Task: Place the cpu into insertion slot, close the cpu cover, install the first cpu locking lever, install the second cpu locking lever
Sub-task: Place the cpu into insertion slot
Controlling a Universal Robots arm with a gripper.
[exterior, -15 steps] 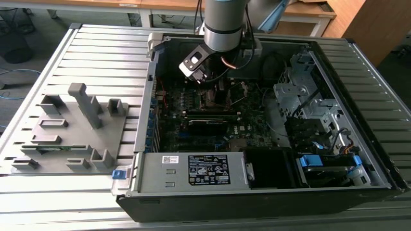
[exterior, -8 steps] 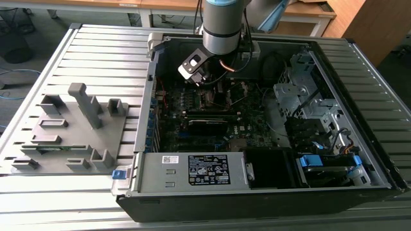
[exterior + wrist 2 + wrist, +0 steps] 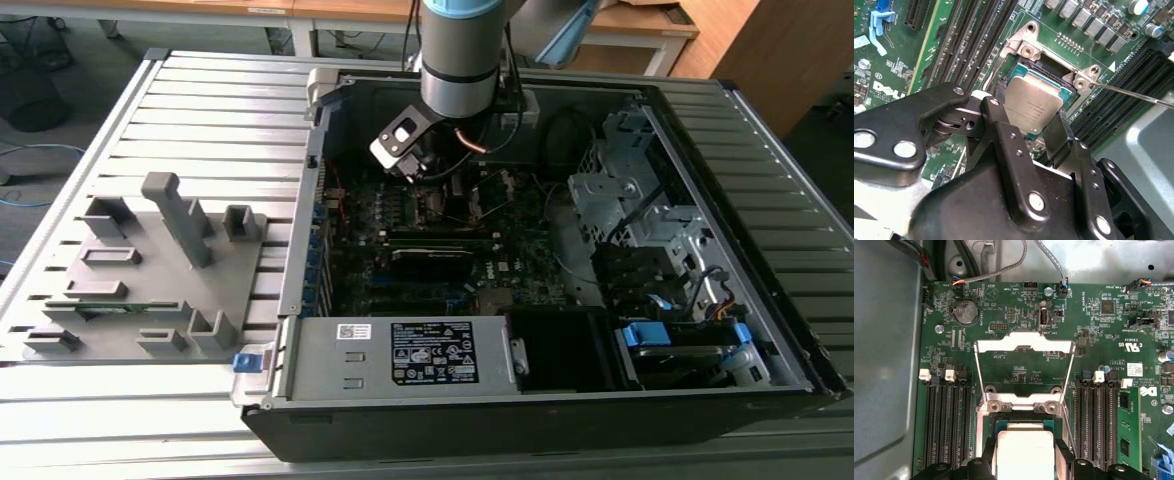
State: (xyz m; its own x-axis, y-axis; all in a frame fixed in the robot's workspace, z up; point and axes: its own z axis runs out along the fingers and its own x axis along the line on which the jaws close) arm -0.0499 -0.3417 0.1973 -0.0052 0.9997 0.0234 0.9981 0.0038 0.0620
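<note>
In both wrist views my gripper (image 3: 1026,117) (image 3: 1025,462) is shut on the cpu (image 3: 1034,105) (image 3: 1024,452), a small square chip with a grey metal top, its black fingers (image 3: 1004,130) pressing on two opposite edges. The chip is tilted over the insertion slot (image 3: 1050,67), a dark socket with a silver rim in the green board; I cannot tell whether it touches. The cpu cover (image 3: 1024,342), a silver frame with a window, stands swung open beyond the socket. A thin wire locking lever (image 3: 1134,95) sticks out beside the socket. In the exterior view the gripper (image 3: 424,170) is inside the open computer case.
Long black memory slots (image 3: 946,425) flank the socket on both sides, with a green card (image 3: 1126,430) in one. A labelled grey power supply box (image 3: 400,355) fills the case's near edge, and drive cages (image 3: 627,200) sit on the exterior view's right. A grey fixture tray (image 3: 147,270) lies outside the case.
</note>
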